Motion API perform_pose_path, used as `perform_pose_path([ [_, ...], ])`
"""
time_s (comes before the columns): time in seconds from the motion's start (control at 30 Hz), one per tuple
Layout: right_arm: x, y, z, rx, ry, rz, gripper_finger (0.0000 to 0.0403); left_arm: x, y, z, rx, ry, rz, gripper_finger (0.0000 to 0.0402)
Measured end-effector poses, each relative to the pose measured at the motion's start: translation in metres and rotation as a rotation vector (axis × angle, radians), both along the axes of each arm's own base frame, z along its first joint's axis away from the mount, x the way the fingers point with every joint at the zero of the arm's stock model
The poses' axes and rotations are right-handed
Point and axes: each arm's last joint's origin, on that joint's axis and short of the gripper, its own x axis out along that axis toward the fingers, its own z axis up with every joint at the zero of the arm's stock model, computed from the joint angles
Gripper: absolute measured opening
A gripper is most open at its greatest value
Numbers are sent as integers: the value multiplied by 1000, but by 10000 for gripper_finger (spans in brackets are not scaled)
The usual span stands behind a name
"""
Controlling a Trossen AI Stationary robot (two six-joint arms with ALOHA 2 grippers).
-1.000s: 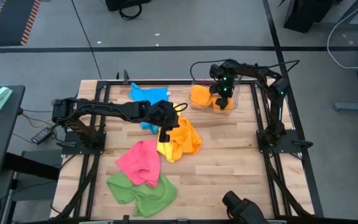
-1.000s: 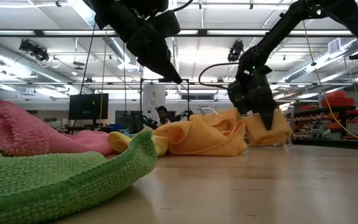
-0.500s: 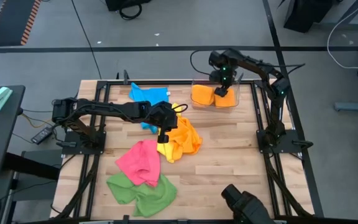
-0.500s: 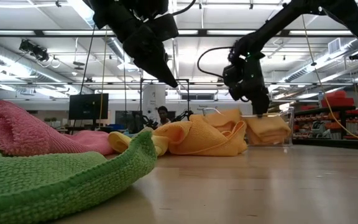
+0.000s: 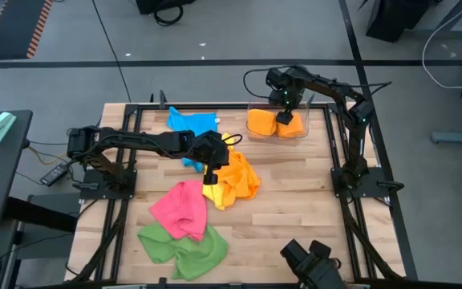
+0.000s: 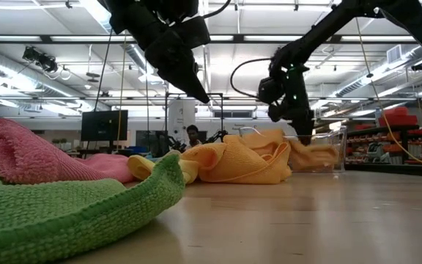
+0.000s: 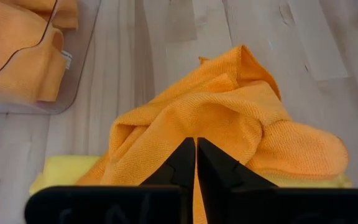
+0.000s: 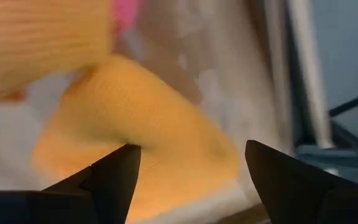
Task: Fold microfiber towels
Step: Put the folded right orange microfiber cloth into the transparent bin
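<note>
Hovering: left gripper (image 7: pixel 196 163) closed over orange towel (image 7: pixel 229 127); right gripper (image 8: pixel 191 165) wide above bin (image 5: pixel 257 107).

No text, label, brand, number or sign can be read on anything in these views

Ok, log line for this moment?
left tool: shut over orange towel | right tool: open above bin | folded towels in bin
</note>
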Motion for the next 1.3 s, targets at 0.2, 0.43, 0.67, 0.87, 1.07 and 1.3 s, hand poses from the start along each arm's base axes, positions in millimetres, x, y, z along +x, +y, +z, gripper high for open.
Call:
perform_pose_path([
  [0.2, 6, 9, -10, -30, 55, 46, 298, 0, 0, 0, 1, 0, -1, 18],
  [0.43, 1, 13, 24, -57, -24, 28, 298, 0, 0, 0, 0, 0, 0, 17],
  [0.67, -2, 25, 14, -41, -125, 47, 298, 0, 0, 0, 0, 0, 0, 26],
  [0.87, -8, 33, -39, -40, -147, 53, 298, 0, -2, 0, -1, 0, -5, 16],
  [1.07, -13, 37, -44, -18, -132, 50, 298, 0, -4, 0, -1, -1, -11, 16],
  [1.3, -18, 42, 8, -119, -218, 56, 298, 0, -4, 0, -19, -2, 9, 21],
])
